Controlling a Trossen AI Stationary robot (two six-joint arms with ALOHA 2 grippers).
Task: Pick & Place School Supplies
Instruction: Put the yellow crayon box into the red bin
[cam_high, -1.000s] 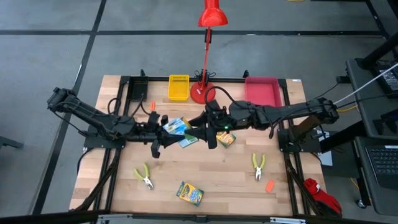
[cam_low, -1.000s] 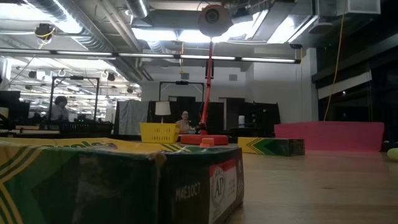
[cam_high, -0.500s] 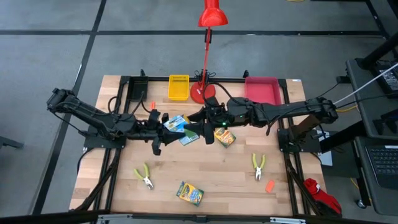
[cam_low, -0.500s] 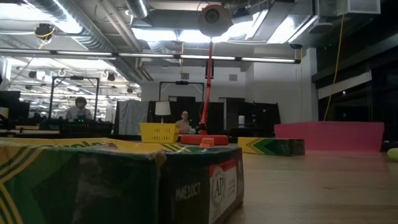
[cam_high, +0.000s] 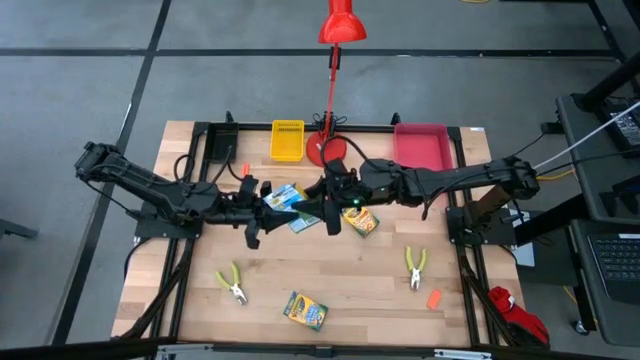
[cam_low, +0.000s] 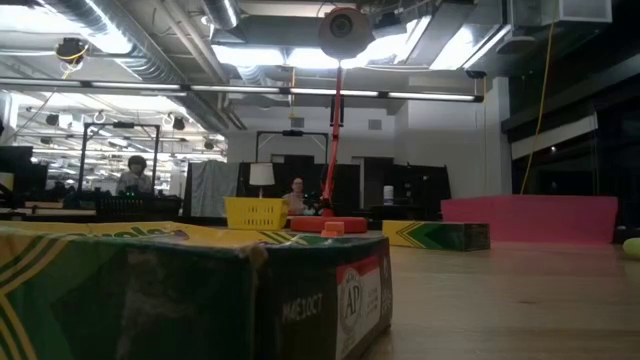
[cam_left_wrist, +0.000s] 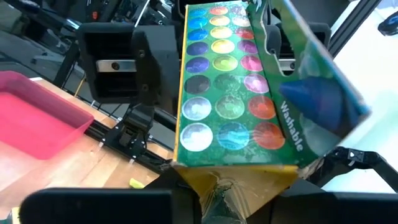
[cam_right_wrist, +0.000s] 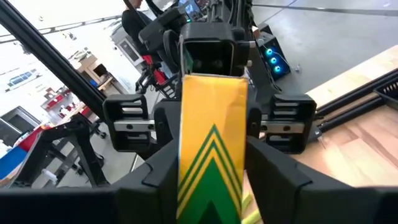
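A yellow-and-green crayon box (cam_high: 288, 200) hangs in the air over the table's middle, between my two grippers. My left gripper (cam_high: 266, 207) comes from the left and is shut on one end. My right gripper (cam_high: 328, 212) comes from the right and is shut on the other end. The left wrist view shows the box's face with coloured circles (cam_left_wrist: 227, 81). The right wrist view shows its narrow chevron side (cam_right_wrist: 211, 124). Two more crayon boxes lie flat on the table (cam_high: 362, 222) (cam_high: 305, 310). Two lime-handled pliers (cam_high: 232, 283) (cam_high: 415, 268) and orange pieces (cam_high: 434, 298) (cam_high: 243, 168) also lie there. My left gripper pinches the box's yellow end flap (cam_left_wrist: 217, 180) between its two fingers, coming level from the table's left, along the box. The flap looks creased at the fingers. The box is lifted clear. My right gripper has the box's other end between its two fingers (cam_right_wrist: 158, 168), one on each broad face, beside the chevron side (cam_right_wrist: 208, 180). It comes level from the table's right, along the box.
A yellow tray (cam_high: 287, 140), a red lamp's base (cam_high: 325, 148) and a pink tray (cam_high: 422, 145) stand along the far edge. In the low view one crayon box (cam_low: 190, 290) fills the foreground. People show in the room behind.
My right gripper has moved a little toward the table's left, closer to my left gripper and the box it holds. The box has stayed lifted between them.
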